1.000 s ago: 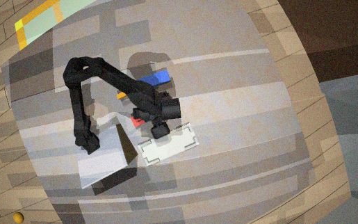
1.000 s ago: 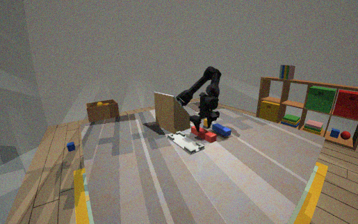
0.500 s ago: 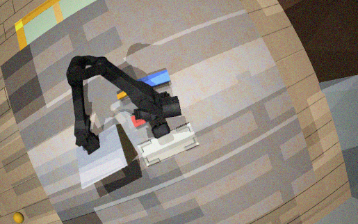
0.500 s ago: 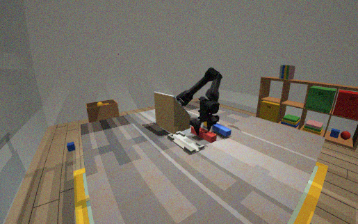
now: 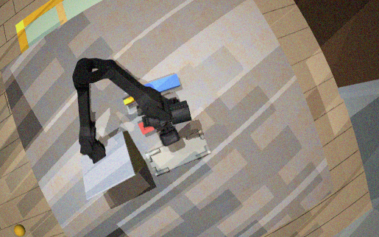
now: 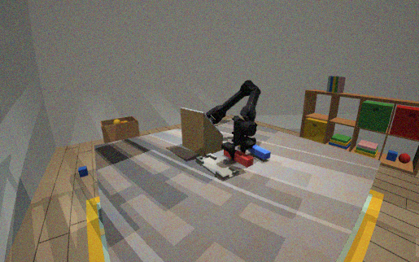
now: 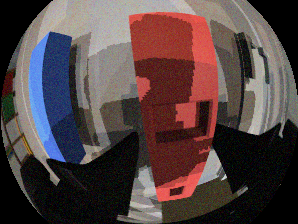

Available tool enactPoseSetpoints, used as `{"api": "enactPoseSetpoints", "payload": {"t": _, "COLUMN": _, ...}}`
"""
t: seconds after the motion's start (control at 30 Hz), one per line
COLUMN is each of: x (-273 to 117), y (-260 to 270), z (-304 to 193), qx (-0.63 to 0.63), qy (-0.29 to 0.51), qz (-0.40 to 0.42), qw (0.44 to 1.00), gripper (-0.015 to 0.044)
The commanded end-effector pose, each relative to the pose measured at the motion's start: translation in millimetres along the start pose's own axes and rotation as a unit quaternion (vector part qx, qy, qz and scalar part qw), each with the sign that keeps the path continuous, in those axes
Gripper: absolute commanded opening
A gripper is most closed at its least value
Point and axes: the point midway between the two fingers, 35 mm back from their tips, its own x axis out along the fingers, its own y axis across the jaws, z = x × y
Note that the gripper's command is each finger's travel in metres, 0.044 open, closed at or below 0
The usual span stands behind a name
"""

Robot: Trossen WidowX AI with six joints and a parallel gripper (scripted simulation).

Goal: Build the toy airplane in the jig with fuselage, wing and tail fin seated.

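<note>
The red fuselage (image 5: pixel 146 128) (image 6: pixel 244 159) (image 7: pixel 165 40) lies on the table beside the jig, with its socket recesses facing up in the wrist view. My gripper (image 5: pixel 158 129) (image 6: pixel 237 150) (image 7: pixel 173 131) is low over it, one finger on each side. The fingers are partly open; a narrow gap shows at the left finger, and contact at the right one is unclear. The pale cradle jig (image 5: pixel 181 154) (image 6: pixel 217 166) holds no part. The blue wing (image 5: pixel 168 82) (image 6: pixel 261 152) (image 7: pixel 55 95) lies on the fuselage's other side. The yellow tail fin (image 5: pixel 128 100) lies behind the arm.
A tall wedge-shaped block (image 5: pixel 107 169) (image 6: pixel 192 130) stands close beside the jig and the arm's base. A shelf (image 6: pixel 330 121) with bins and a wooden box (image 6: pixel 120 131) stand beyond the table.
</note>
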Motion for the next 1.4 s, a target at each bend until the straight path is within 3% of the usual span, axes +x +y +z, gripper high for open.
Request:
{"api": "enactPoseSetpoints", "payload": {"t": 0.0, "x": 1.2, "y": 0.3, "z": -1.5, "qx": 0.004, "qy": 0.001, "qz": 0.002, "qw": 1.000, "gripper": 0.0230}}
{"api": "enactPoseSetpoints", "payload": {"t": 0.07, "x": 1.2, "y": 0.3, "z": -1.5, "qx": 0.004, "qy": 0.001, "qz": 0.002, "qw": 1.000, "gripper": 0.0177}}
{"api": "enactPoseSetpoints", "payload": {"t": 0.3, "x": 1.2, "y": 0.3, "z": -1.5, "qx": 0.004, "qy": 0.001, "qz": 0.002, "qw": 1.000, "gripper": 0.0131}}
{"api": "enactPoseSetpoints", "payload": {"t": 0.47, "x": -2.3, "y": -1.7, "z": 2.9, "qx": 0.006, "qy": -0.007, "qz": -0.005, "qw": 1.000, "gripper": 0.0000}}
{"api": "enactPoseSetpoints", "payload": {"t": 1.37, "x": -69.5, "y": -8.3, "z": 11.9, "qx": 0.009, "qy": -0.011, "qz": -0.018, "qw": 1.000, "gripper": 0.0000}}
